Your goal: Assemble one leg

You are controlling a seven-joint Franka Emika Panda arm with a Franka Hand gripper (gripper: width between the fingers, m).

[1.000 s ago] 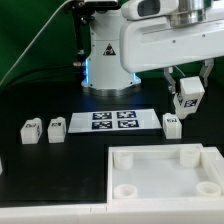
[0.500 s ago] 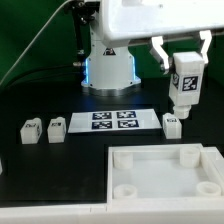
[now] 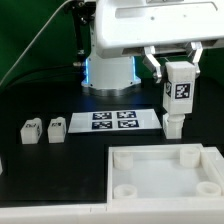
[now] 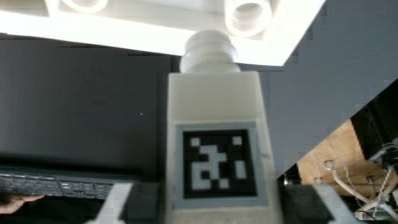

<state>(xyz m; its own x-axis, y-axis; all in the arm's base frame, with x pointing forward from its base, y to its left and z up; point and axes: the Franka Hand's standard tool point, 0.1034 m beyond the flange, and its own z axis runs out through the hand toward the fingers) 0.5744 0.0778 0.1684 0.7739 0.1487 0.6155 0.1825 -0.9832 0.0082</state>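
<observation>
My gripper is shut on a leg, a long white block with a black-and-white tag facing the camera. It hangs upright at the exterior view's right, above the table. Its lower end overlaps another leg lying by the marker board, and I cannot tell whether they touch. In the wrist view the held leg runs out from my gripper. Its round peg end points toward the large white panel. Two more legs lie at the left.
The marker board lies in the middle of the black table. The large white panel with round corner sockets lies in front of it. The arm's white base stands behind the board.
My gripper, with the leg in it, rose and then came left and down. The leg now hangs straighter, its lower end over the leg by the marker board.
</observation>
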